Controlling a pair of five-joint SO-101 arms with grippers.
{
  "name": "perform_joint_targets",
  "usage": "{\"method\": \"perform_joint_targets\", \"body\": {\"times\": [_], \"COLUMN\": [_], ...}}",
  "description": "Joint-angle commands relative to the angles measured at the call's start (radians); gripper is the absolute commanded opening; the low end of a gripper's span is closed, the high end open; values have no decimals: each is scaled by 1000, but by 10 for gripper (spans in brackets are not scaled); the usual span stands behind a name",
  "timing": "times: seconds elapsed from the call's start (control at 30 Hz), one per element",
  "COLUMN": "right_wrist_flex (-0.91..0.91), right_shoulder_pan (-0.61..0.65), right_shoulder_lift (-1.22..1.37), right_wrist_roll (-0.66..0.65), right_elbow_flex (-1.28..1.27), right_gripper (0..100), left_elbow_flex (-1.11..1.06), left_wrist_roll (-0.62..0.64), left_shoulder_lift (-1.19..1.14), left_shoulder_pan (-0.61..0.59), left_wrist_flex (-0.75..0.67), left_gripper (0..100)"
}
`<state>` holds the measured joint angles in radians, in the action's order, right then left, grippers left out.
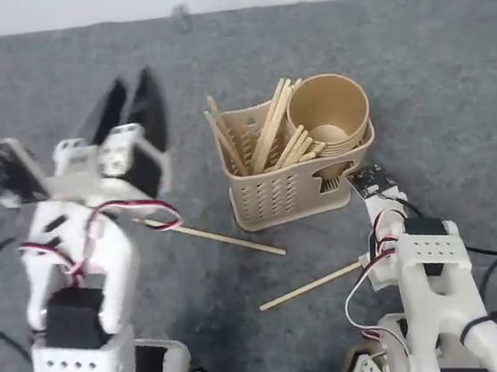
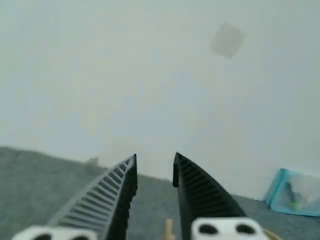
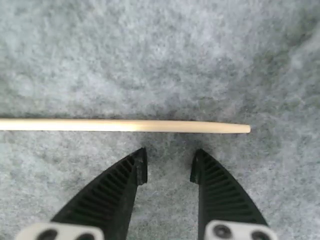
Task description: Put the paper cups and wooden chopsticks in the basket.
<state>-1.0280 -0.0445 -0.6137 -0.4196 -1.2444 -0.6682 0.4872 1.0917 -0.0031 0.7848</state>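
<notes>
In the basket (image 1: 272, 197) stand pale, slender chopsticks (image 1: 271, 129).

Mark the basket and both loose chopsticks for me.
basket (image 1: 277, 196): high view, front wall.
right chopstick (image 3: 125, 125): right wrist view, mid-shaft, just ahead of the open jaws.
left chopstick (image 1: 228, 240): high view, mid-shaft, on the carpet.

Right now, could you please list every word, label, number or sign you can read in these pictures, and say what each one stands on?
No text can be read.
The basket, the paper cups and the loose chopsticks carry no print that I can see.
The small board beside the basket: any marks are too small to read.
The blue box: too blurred to read.
</notes>
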Motion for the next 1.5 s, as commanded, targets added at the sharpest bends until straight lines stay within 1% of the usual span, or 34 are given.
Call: {"method": "perform_joint_targets", "body": {"times": [0.0,0.07,0.17,0.33,0.5,0.9,1.13,1.3,1.47], "right_wrist_flex": [5,5,4,4,4,4,4,4,4], "right_shoulder_pan": [2,2,2,2,2,5,8,7,5], "right_shoulder_lift": [-1,-1,-1,-1,-1,-1,-1,-1,-1], "right_wrist_roll": [-14,-14,-14,-14,-14,-14,-14,-14,-14], "right_elbow_flex": [-11,-11,-11,-12,-12,-12,-14,-14,-14], "right_gripper": [154,154,154,154,154,154,154,154,154], "left_elbow_flex": [45,19,-50,-170,-220,-199,-101,-18,28], "left_wrist_roll": [72,86,100,103,117,118,118,118,118], "left_shoulder_lift": [-12,-44,-115,-273,-457,-847,-1030,-1102,-1134], "left_shoulder_pan": [-140,-206,-281,-365,-373,-374,-370,-367,-367], "left_wrist_flex": [157,212,229,143,69,-133,-130,-35,31], "left_gripper": [112,112,112,113,113,113,113,113,113]}}
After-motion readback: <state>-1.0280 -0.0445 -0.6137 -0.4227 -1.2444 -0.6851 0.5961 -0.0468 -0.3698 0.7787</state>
